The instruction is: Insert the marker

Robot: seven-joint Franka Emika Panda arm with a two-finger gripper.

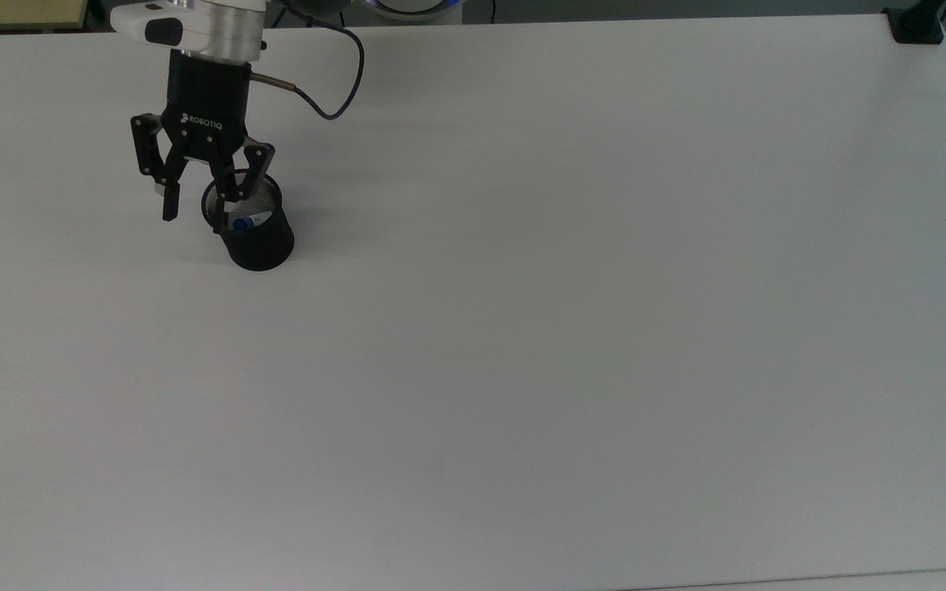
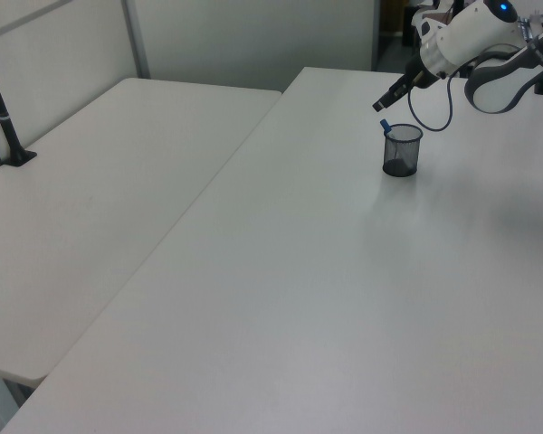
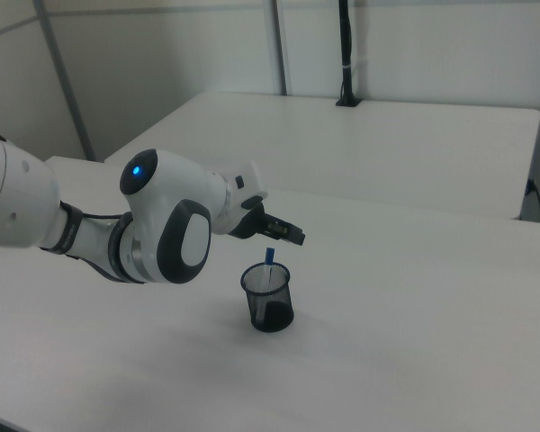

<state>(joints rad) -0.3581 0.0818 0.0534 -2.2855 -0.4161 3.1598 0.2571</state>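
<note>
The gripper (image 1: pixel 194 205) is matte black with angular linkage fingers (image 1: pixel 170 197) dotted with small pale screws, and white "ROBOTIQ" lettering sits on its body. Above it comes a silver metal collar, then glossy white rounded arm shells with black joint bands. A blue light (image 3: pixel 141 168) glows on one joint. A thin dark cable (image 1: pixel 329 98) loops from the gripper's side.

white table (image 1: pixel 571 328) (image 2: pixel 344 298) (image 3: pixel 414 360), bare matte top. one item on it: black mesh cup (image 1: pixel 253 230) (image 2: pixel 402 151) (image 3: pixel 269 298), upright, near the top view's upper left corner. second white table (image 2: pixel 100 190) (image 3: pixel 387 135) butts alongside.
</note>
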